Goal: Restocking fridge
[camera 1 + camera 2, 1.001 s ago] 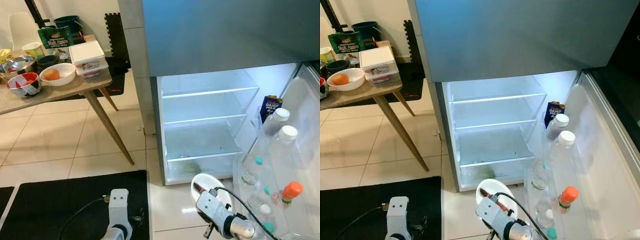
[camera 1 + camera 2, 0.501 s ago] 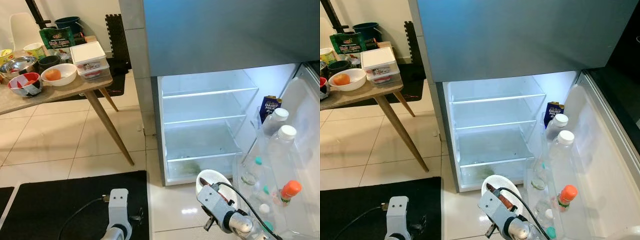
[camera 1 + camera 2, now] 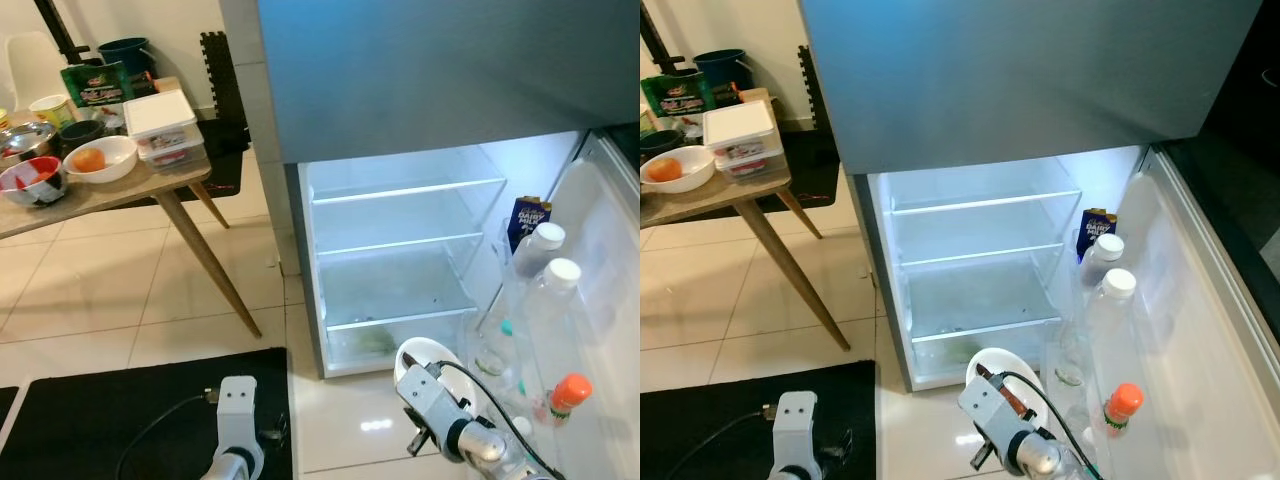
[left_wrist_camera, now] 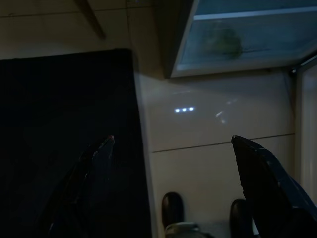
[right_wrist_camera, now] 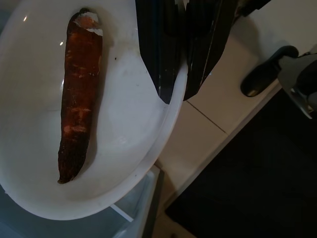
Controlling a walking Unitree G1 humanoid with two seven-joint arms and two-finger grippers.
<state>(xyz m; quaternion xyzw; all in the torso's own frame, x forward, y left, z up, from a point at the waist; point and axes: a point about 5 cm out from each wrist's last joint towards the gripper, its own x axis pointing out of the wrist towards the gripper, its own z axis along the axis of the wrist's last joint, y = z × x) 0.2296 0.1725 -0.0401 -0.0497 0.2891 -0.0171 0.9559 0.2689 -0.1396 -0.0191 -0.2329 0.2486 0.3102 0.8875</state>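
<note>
Nearest the robot, the right pincer (image 5: 178, 94) is closed on the rim of a white plate (image 5: 133, 119), one finger above the rim and one below. A long reddish-brown sweet potato lies on the plate, apart from the fingers. In the head views the plate (image 3: 425, 352) hangs low in front of the open fridge (image 3: 400, 250), just before its bottom drawer.

The left pincer (image 4: 173, 198) hangs low over the floor with its fingers spread wide and nothing between them; below it a black mat (image 4: 64, 124) meets pale floor tiles (image 4: 208, 124).

The fridge's lower compartment is lit, with glass shelves (image 3: 405, 188) and a drawer at the bottom that holds something green (image 4: 220, 39). The fridge door (image 3: 1200, 330) stands open on the robot's right. In its racks stand two clear bottles with white caps (image 3: 545, 250), a bottle with an orange cap (image 3: 565, 395) lower down, and a blue carton (image 3: 528, 220) farther in.

Farther off on the robot's left is a wooden tabletop (image 3: 100, 190) on slanted legs. It carries stacked white boxes (image 3: 165, 125), a white bowl with something orange in it (image 3: 98, 158), a red and white bowl (image 3: 32, 180), a metal bowl (image 3: 25, 138), a cup (image 3: 55, 108) and a green packet (image 3: 95, 85). Beyond it, against the wall, stands a dark blue bucket (image 3: 128, 50).
</note>
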